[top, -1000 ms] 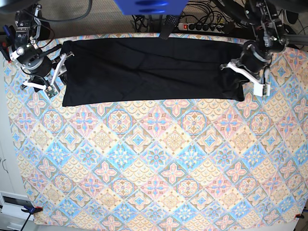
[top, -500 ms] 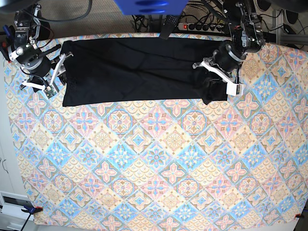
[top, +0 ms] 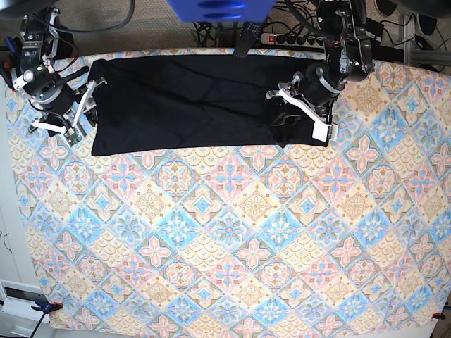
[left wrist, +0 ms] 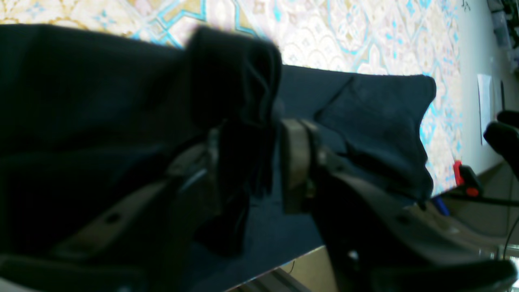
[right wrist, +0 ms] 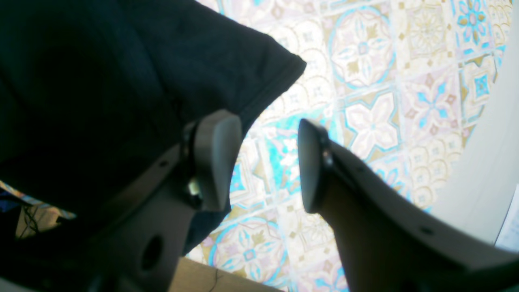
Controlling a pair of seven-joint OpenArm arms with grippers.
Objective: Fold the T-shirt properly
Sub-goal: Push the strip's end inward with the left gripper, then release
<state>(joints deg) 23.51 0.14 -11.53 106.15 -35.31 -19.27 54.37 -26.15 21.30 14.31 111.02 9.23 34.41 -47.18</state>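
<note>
The black T-shirt (top: 190, 105) lies as a long band along the table's far edge, its right end turned in toward the middle. My left gripper (top: 299, 116) hovers over that turned-in end. In the left wrist view the left gripper (left wrist: 253, 162) has its jaws apart; a bunched fold of the T-shirt (left wrist: 239, 101) hangs between them, with a gap on the side of the right pad (left wrist: 294, 162). My right gripper (top: 83, 109) stands at the shirt's left end. In the right wrist view the right gripper (right wrist: 267, 162) is open and empty beside a hemmed corner of the T-shirt (right wrist: 243, 61).
A patterned tablecloth (top: 232, 239) covers the table. A power strip with cables (top: 296, 39) and a blue object (top: 218, 8) sit behind the far edge. Clamps hold the cloth at the near left corner (top: 46, 306) and by the shirt's end (left wrist: 462, 174).
My left gripper carried the shirt's right end leftward over the shirt, shortening the band, and its jaws have parted. The right arm has stayed where it was.
</note>
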